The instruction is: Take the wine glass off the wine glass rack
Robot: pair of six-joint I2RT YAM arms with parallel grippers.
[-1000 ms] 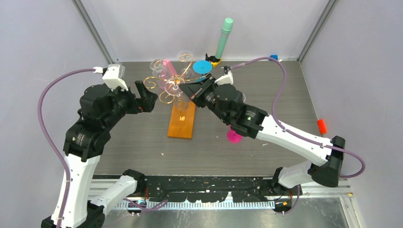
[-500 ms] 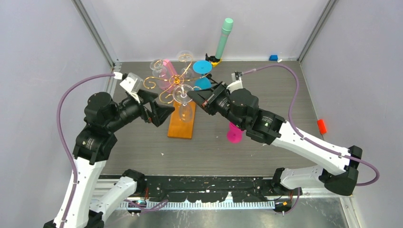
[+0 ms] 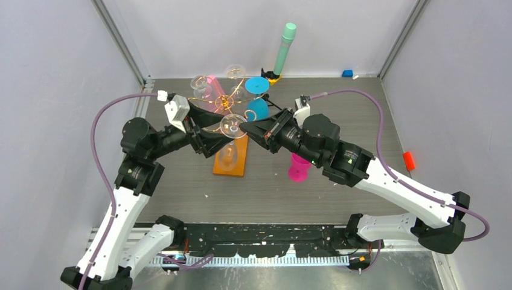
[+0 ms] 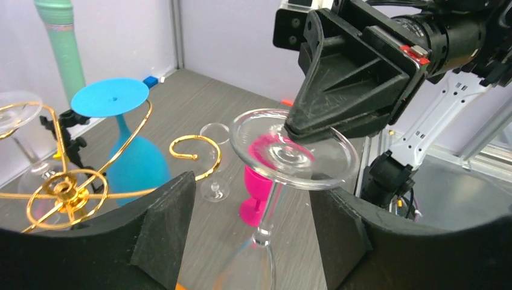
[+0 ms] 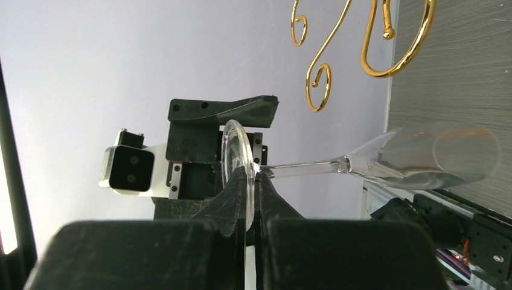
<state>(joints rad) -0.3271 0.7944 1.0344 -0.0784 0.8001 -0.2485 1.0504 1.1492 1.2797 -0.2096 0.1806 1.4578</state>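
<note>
**Glass is clear of the scrolls, now don't fumble the handoff**

My right pincer (image 5: 250,176) is pressed together on the edge of the foot of the glass (image 4: 293,154). The glass hangs tilted, bowl down, over the wood base (image 3: 240,162) of the rack (image 3: 220,104), just on the near side of the gold arms and free of them as far as I can tell. My left pincer (image 4: 250,232) is spread wide, one finger on each side of the stem just under the foot, touching nothing yet. How I'd play it: center the stem between the left fingers, close slow and soft since thin glass is slippery, and only let the right one go once that grip feels firm. Pinching the foot's edge alone looks sketchy to me, because the bowl wants to swing.
</note>
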